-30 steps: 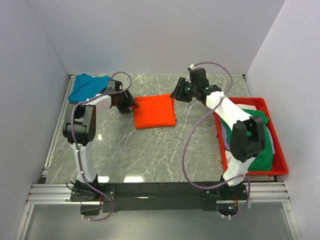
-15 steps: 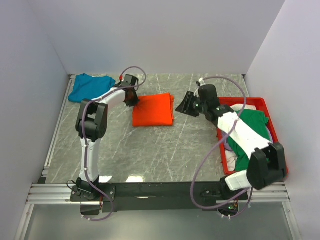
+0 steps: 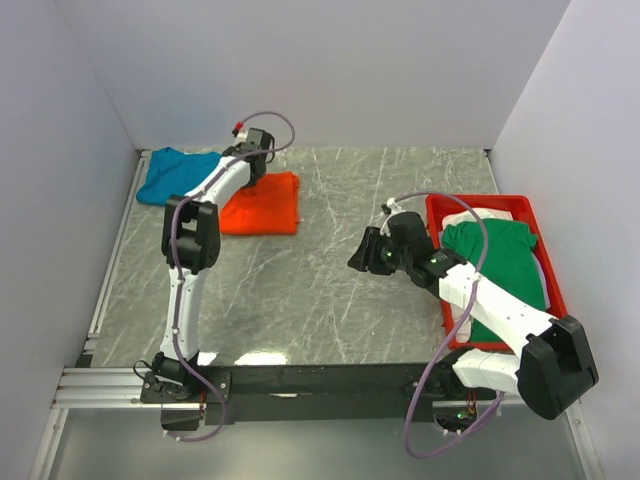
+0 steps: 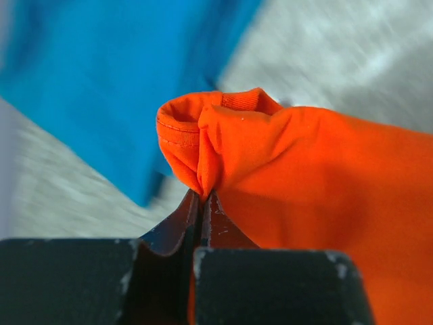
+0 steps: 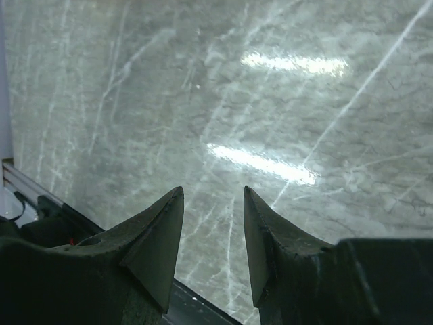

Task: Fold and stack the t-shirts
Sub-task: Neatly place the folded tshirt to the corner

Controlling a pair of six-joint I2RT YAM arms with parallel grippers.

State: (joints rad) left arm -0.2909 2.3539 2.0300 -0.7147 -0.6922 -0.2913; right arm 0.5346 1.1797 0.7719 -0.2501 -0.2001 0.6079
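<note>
A folded bright orange t-shirt [image 3: 265,205] lies at the back left of the table, its left edge beside the teal blue t-shirt [image 3: 175,172]. My left gripper [image 3: 252,172] is shut on the orange t-shirt's [image 4: 318,176] bunched edge, with teal cloth [image 4: 115,81] behind it. My right gripper [image 3: 362,256] hovers open over bare marble near the red tray, nothing between its fingers [image 5: 159,237]. A green t-shirt [image 3: 500,265] lies on top in the tray, with white cloth [image 3: 470,215] showing under it.
The red plastic tray [image 3: 433,205] stands along the right side. Grey walls close the table at the back and both sides. A metal rail [image 3: 110,270] runs along the left edge, and the arm bases sit at the near edge.
My left gripper closed on the orange t-shirt's edge and dragged it left toward the teal one. My right arm swung back from the orange shirt toward the near right, still open.
</note>
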